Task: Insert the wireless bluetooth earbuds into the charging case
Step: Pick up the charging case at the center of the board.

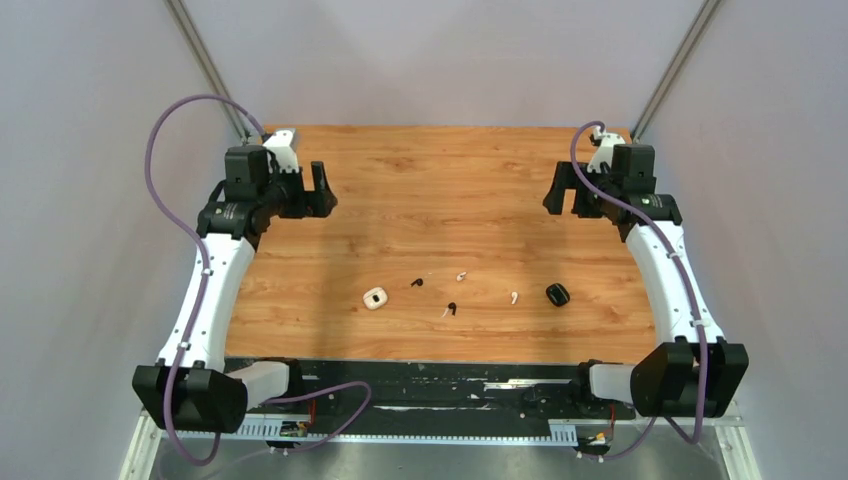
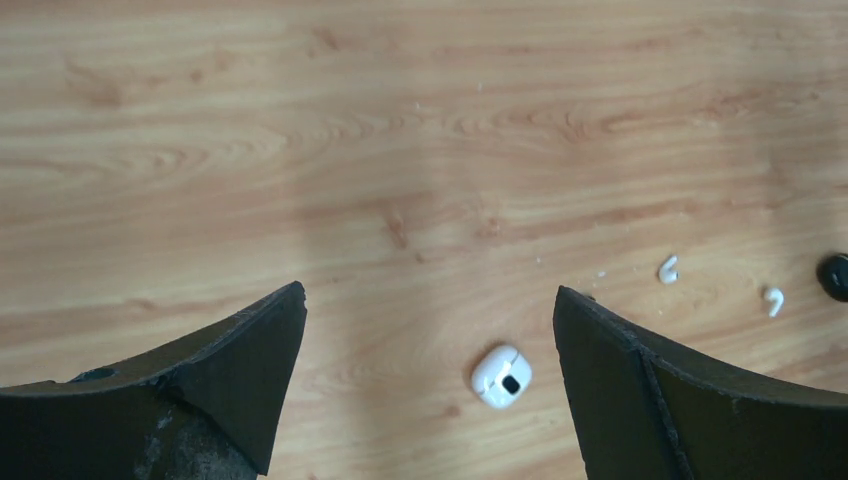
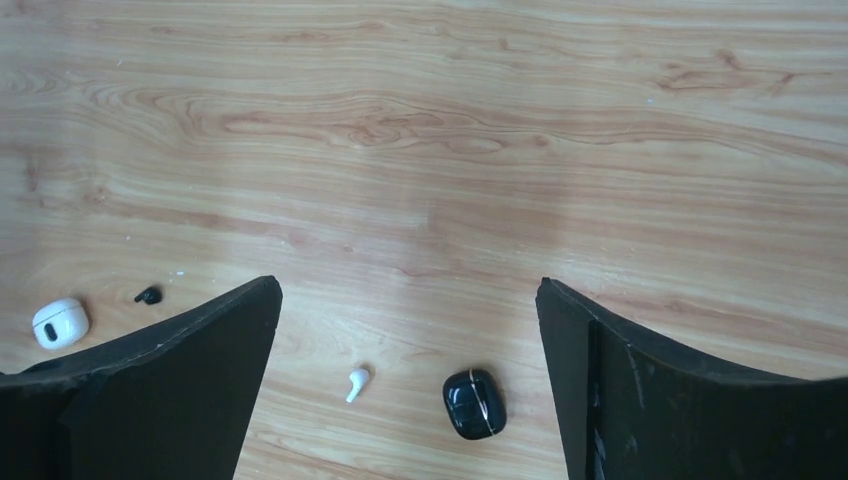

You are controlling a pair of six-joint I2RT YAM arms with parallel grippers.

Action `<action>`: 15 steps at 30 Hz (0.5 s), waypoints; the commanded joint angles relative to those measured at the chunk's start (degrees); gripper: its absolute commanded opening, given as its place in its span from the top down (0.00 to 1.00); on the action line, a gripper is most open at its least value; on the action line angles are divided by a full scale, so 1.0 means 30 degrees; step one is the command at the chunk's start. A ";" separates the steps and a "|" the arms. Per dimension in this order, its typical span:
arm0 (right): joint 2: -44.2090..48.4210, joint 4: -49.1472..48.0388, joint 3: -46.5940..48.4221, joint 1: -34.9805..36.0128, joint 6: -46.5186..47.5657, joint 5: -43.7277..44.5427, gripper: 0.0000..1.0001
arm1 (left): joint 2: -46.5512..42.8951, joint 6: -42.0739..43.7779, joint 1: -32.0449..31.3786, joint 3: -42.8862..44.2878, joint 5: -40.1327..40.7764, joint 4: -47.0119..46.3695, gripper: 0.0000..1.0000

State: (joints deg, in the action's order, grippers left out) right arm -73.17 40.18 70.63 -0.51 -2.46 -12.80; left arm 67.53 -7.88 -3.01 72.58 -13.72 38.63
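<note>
Four earbuds lie loose on the desk, two black and two white, strung in a scattered row near its front edge between two charging cases: one white case at the left end, one black case at the right; the first black earbud sits just right of the white case; the second black earbud lies nearer the front; the first white earbud lies mid-row; the second white earbud lies near the black case; the left jaws and the right jaws both stand wide open, gripping nothing, raised over the desk's sides, well apart from every item.
</note>
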 commanded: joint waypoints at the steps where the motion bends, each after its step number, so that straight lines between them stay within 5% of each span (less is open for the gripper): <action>1: -0.0641 -0.0512 0.0767 0.0047 0.1079 -0.2976 0.00 | -0.0817 -0.2153 0.0691 -0.1407 -0.1311 0.0737 0.00; 5: -0.2190 -0.0437 0.2143 0.1054 0.4264 -0.9469 0.06 | -0.0887 -0.3157 0.1591 -0.2390 -0.1928 0.1359 0.00; 10: -0.5551 0.0037 0.4178 0.4508 0.8974 -1.2962 0.16 | -0.0665 -0.4190 0.2261 -0.3301 -0.3198 0.2259 0.00; 15: -0.8729 0.1642 0.5935 0.7843 1.4573 -1.4400 0.16 | -0.0703 -0.4494 0.4062 -0.4376 -0.3751 0.2779 0.00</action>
State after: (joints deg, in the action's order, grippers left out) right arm -94.13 40.75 83.50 16.97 23.94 -47.27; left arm 66.57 -18.81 5.50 60.97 -21.71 44.99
